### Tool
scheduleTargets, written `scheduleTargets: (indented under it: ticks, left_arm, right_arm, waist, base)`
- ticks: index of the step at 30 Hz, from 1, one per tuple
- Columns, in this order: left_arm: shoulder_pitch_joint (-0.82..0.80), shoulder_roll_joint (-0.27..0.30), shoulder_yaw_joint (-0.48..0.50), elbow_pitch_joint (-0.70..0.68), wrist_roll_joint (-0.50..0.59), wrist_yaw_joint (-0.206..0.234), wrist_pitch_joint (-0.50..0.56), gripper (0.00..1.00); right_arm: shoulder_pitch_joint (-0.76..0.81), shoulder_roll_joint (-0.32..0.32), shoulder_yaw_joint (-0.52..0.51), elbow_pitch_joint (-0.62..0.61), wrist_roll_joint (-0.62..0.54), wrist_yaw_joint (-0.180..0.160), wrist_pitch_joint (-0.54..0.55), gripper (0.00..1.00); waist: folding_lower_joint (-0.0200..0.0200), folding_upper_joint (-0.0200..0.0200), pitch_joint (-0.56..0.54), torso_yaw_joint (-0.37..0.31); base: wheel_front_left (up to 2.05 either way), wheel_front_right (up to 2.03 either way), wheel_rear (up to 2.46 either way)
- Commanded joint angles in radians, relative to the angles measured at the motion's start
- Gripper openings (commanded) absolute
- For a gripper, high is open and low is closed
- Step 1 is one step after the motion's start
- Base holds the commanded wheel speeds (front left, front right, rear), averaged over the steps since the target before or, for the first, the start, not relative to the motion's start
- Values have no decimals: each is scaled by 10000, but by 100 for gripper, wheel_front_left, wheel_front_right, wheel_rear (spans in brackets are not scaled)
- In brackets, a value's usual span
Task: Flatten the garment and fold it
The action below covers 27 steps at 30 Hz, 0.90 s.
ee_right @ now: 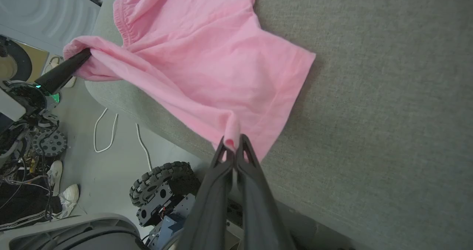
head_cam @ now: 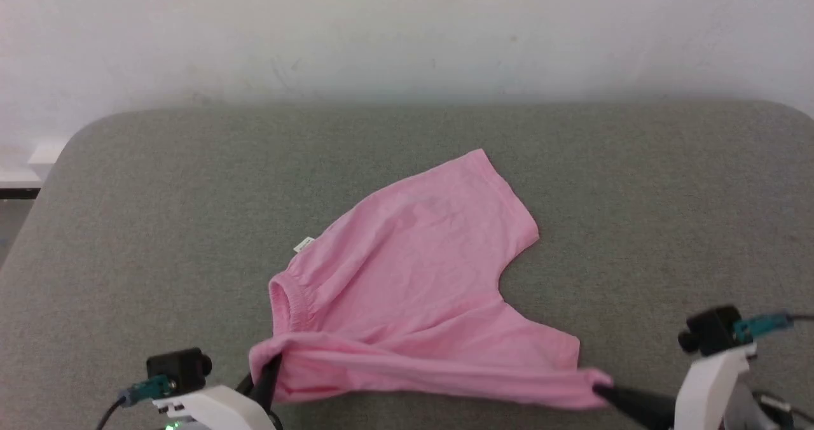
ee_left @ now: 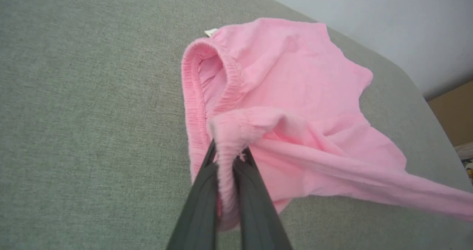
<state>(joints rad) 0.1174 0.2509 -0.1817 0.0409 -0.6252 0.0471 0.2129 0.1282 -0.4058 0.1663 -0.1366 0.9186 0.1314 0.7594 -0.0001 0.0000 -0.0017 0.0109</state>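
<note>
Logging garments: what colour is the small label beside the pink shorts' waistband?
White: the small fabric label shows best in the left wrist view.

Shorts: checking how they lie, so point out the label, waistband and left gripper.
label [head_cam: 304, 244]: head view, middle of the white tag.
waistband [ee_left: 192, 94]: left wrist view, gathered outer side.
left gripper [ee_left: 229, 149]: left wrist view, between its fingertips.

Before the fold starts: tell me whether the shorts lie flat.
Not flat. The garment has its near edge bunched and stretched between left gripper and right gripper.
</note>
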Motion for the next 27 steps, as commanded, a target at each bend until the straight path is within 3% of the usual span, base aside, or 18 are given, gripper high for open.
scheduleTargets:
  ticks: [1,8,13,20,27]
  left_arm:
    - [-213,-130,176,-141,-154,140,-140,0]
    - [-1342,-739,719,-111,-442,781,-602,0]
    - [-2394,-1143,661,193,-384,994,-882,0]
    - [-3484,-1577,416,449,-384,1054,-1356,0]
    - [-3802,-1741,343,477,-454,1202,-1687,0]
  right_arm:
    - [-477,233,-137,2,-201,-7,-140,0]
    - [-3235,1161,-379,1386,-1498,-7,-1185,0]
    - [-5537,1652,-672,2929,-2601,-7,-2164,0]
    - [-8048,1680,-92,4844,-3613,-7,-2743,0]
    - [-9585,1749,318,6325,-4058,-7,-3335,0]
  waist:
    - [1,0,140,-6]
    - [1,0,956,142]
    - [1,0,1826,472]
    - [1,0,2968,1034]
    - [1,0,3713,1362]
  base:
    - [0,0,0]
    - [0,0,0]
    - [0,0,0]
    - [0,0,0]
    - [0,0,0]
